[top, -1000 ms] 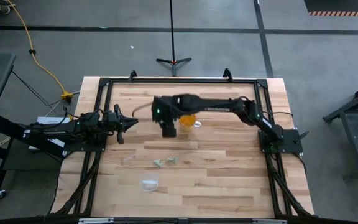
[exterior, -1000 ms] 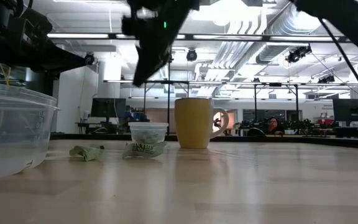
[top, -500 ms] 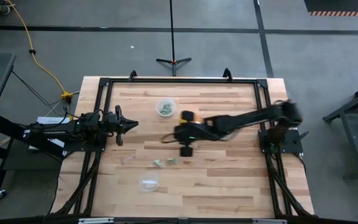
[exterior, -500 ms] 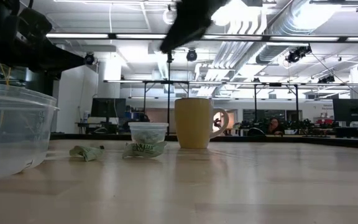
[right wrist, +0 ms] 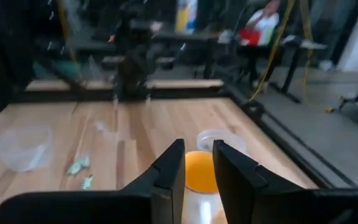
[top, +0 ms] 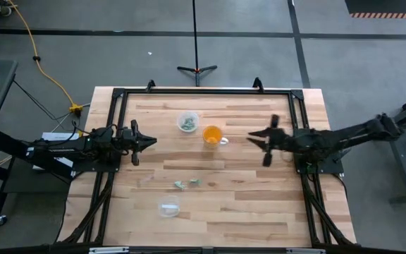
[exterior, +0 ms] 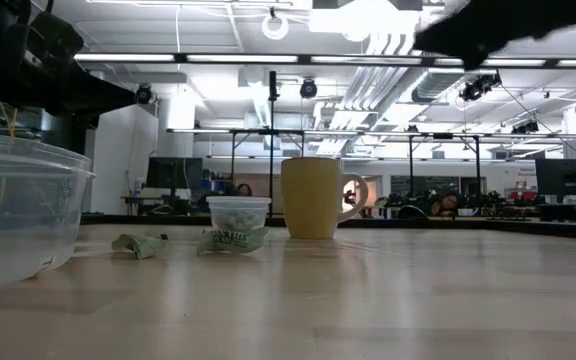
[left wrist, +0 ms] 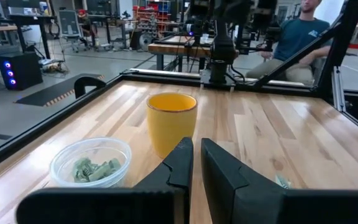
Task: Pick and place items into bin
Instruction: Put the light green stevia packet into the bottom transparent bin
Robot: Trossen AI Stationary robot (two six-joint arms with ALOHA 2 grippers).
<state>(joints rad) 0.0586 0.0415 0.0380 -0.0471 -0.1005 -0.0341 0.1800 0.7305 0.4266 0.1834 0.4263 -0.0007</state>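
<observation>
Two loose pale green pieces (top: 180, 185) (top: 194, 183) lie flat on the wood near the table's middle. They also show as green pieces (exterior: 138, 245) (exterior: 230, 240) in the low view. More green pieces sit inside a small clear bowl (top: 187, 122) beside the orange cup (top: 212, 134). Another clear bowl (top: 169, 208) stands nearer the near edge. My right gripper (top: 258, 139) hovers right of the cup, open by a narrow gap, holding nothing. My left gripper (top: 146, 141) waits at the left side, slightly open.
A black frame (top: 203, 90) runs around the tabletop. Bare wood lies between the cup and the loose pieces and across the table's right half. In the left wrist view a person (left wrist: 294, 37) sits beyond the table's right side.
My right arm has drawn back from beside the orange cup, swinging over the table's middle and then toward the right edge; its gripper now hangs right of the cup. The clear bowl beside the cup, hidden under the arm before, now shows. Nothing on the table has moved.
</observation>
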